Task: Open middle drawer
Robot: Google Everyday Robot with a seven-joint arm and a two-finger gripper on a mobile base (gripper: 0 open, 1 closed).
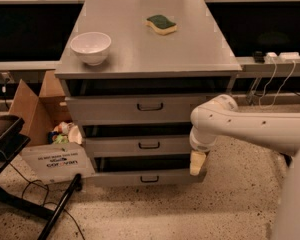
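Middle drawer (115,147): we see it in the grey cabinet (190,54), between the taller top drawer (105,109) and the lowest drawer (115,178).
Gripper (197,164): points down at the middle drawer's right end.
Fingers (196,159): wide open; we see nothing held.
Cabinet top: white bowl (90,47) near left, green sponge (161,24) farther right.

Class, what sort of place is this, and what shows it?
Probably a lab or workshop: metal drawer cabinet, cardboard box beside it, cables hanging at right. The gripper hangs by the middle drawer's right end.
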